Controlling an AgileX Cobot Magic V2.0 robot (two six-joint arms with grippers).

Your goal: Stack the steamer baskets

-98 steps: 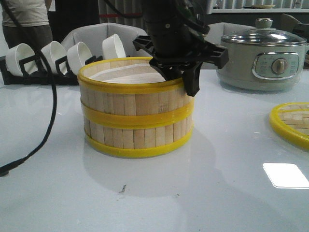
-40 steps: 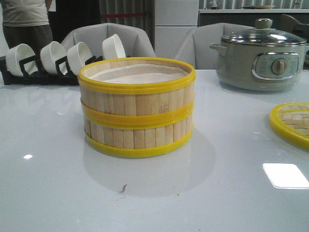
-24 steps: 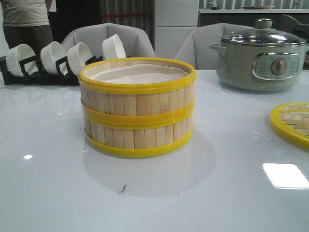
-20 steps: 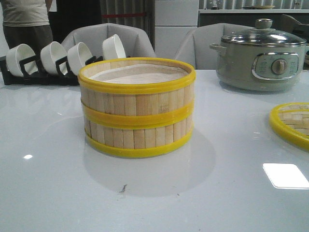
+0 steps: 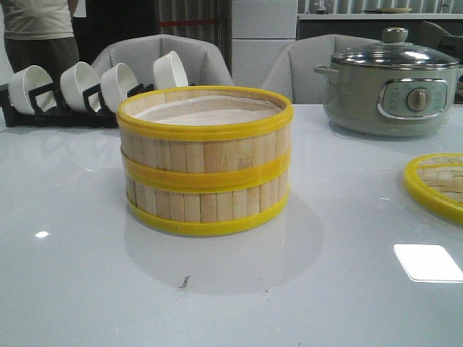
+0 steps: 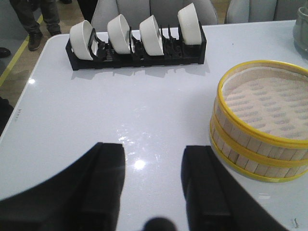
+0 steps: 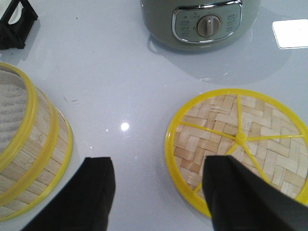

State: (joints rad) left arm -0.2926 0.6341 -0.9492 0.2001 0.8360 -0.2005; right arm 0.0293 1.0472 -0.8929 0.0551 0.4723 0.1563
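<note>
table point(image 5: 347, 303) held the steamer baskets point(image 5: 205, 160), two stacked near centre, rims flush, axis vertical, open side up. lid point(image 7: 238, 144) lay well apart to the right. left gripper point(image 6: 151, 185) and right gripper point(image 7: 156, 192) both empty, jaws spread. risk: a sideways bump could slide the top ring off.

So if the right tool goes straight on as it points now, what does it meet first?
Probably the bare table. The open right tool frames it, with the woven lid under one finger's side. Depth is unclear.
</note>
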